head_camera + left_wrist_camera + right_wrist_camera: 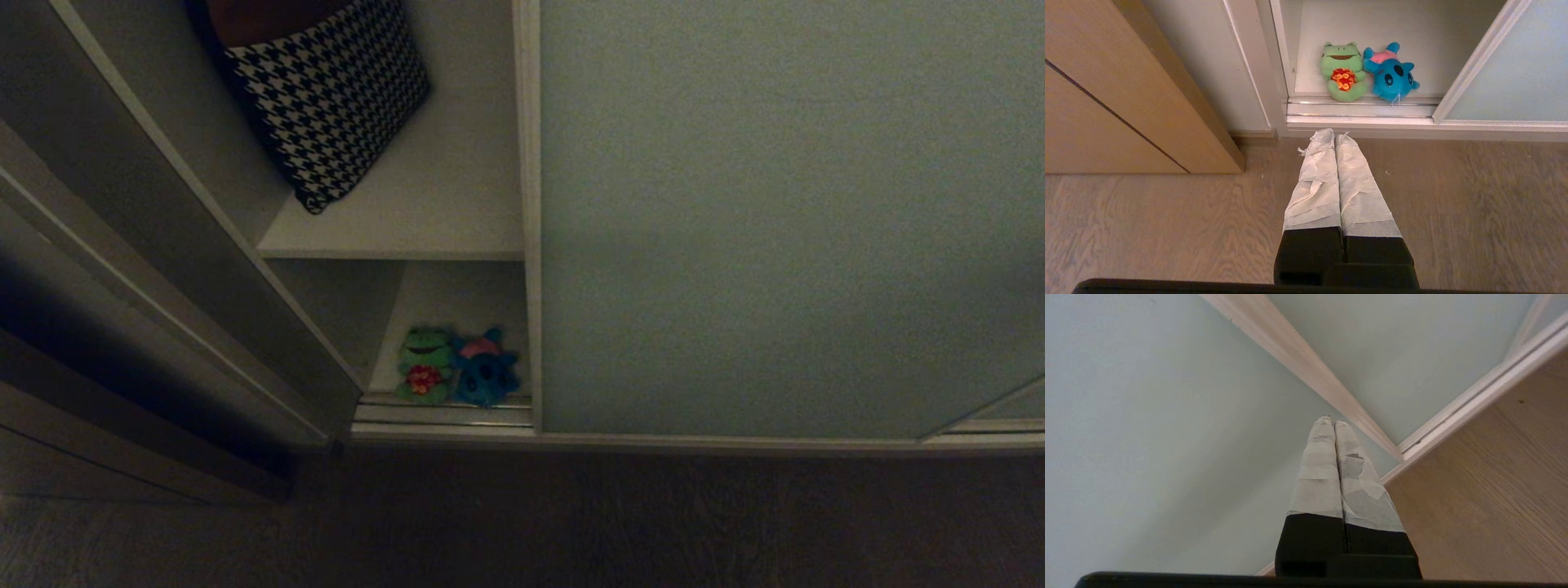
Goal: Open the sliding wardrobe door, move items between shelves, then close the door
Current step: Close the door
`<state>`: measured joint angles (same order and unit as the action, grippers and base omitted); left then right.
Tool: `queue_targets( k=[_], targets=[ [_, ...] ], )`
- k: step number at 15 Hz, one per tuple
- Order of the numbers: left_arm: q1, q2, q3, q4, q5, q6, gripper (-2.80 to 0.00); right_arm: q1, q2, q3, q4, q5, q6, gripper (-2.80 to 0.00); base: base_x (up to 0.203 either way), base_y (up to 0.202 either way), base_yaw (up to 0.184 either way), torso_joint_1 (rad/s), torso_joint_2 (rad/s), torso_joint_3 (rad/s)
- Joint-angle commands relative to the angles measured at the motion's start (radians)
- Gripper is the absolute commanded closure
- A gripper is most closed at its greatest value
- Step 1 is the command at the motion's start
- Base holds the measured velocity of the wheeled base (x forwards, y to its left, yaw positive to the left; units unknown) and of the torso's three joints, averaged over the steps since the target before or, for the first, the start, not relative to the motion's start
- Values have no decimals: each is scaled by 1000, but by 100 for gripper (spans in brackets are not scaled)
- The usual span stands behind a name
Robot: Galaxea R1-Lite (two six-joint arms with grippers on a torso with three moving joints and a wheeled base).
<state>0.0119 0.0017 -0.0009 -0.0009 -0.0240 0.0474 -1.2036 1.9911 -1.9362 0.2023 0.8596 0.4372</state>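
The sliding wardrobe door (784, 220) is a pale grey-green panel that leaves the left compartment uncovered. On the lower shelf (465, 294), at its front edge, a teal-blue plush toy (485, 371) lies beside a green frog plush (424, 363). Both the teal plush (1391, 73) and the frog (1343, 71) also show in the left wrist view. My left gripper (1335, 134) is shut and empty, low over the floor, short of the door track. My right gripper (1332, 421) is shut and empty, its tips close to the door panel (1147, 416) near a slim frame strip (1306, 363). Neither arm appears in the head view.
A black-and-white houndstooth cushion (331, 90) leans on the upper shelf (441, 204). The metal bottom track (1363, 109) runs along the wardrobe's front. A wooden panel (1106, 102) stands left of the opening. Wood floor (1453, 204) lies in front.
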Motion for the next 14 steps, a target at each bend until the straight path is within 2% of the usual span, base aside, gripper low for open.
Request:
queue_targets(
  k=[1, 7, 14],
  targets=[
    [0, 1, 0, -1, -1, 0, 0, 15, 19, 2, -21, 4, 3, 0, 0, 0, 0, 0, 0, 0],
    [0, 1, 1, 1, -1, 0, 0, 30, 70, -1, -121, 4, 5, 0, 0, 0, 0, 0, 0, 0],
    [0, 1, -1, -1, -1, 0, 0, 85, 121, -1, -200, 3, 3, 0, 0, 0, 0, 0, 0, 0]
  ],
)
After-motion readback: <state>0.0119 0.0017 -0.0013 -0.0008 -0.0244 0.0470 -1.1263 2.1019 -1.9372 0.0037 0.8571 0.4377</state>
